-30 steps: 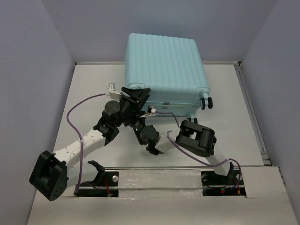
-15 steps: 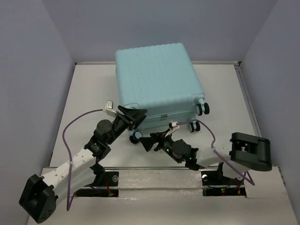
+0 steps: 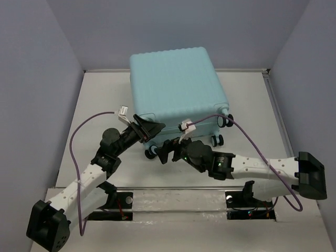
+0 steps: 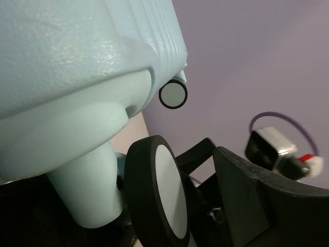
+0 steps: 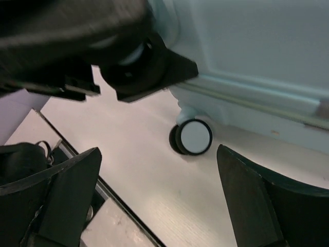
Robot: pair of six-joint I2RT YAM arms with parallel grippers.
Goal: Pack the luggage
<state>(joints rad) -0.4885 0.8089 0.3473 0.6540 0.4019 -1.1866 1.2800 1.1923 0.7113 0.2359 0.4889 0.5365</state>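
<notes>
Grey walls enclose the white surface, where the closed luggage rests toward the back, wheeled end toward the near edge. The left hand gapes wide at a corner wheel. The right hand hangs just beside, fingers spread, empty.

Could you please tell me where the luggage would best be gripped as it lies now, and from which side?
Probably by a wheel leg at the near end, coming in from the arms' side. The luggage lies flat and closed with its wheels facing the arms. Its ribbed shell looks too broad for the jaws, while the leg looks narrow enough. The open left tool is right beside it.
</notes>
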